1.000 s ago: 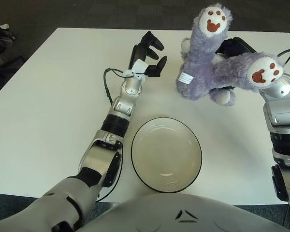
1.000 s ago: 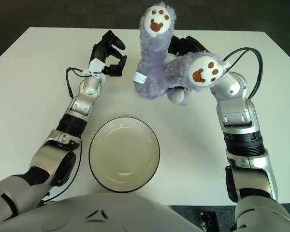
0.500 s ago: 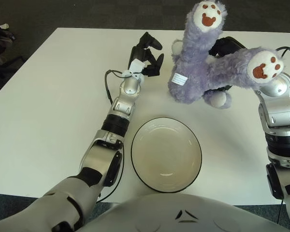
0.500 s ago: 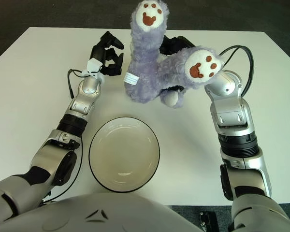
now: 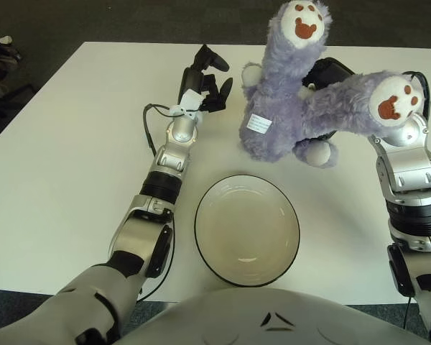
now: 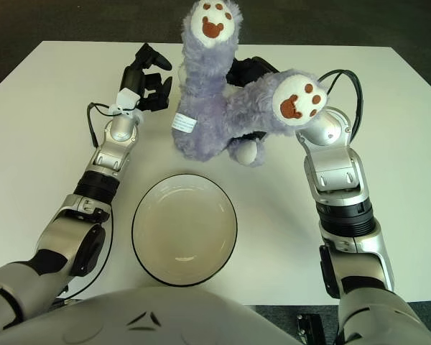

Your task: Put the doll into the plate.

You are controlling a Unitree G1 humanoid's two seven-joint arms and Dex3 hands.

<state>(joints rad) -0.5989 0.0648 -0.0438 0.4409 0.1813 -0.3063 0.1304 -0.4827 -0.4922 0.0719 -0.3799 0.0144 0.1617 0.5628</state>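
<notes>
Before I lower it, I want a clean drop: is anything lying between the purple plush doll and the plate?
Nothing visible: only bare white table separates the purple plush doll, held by the right robot hand, from the dark-rimmed cream plate.

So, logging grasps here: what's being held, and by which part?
The right hand holds the purple plush doll from behind, its grip point hidden; the left hand holds nothing.

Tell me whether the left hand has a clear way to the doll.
Probably yes: the left hand hovers just left of the doll, with only bare table between them.
</notes>
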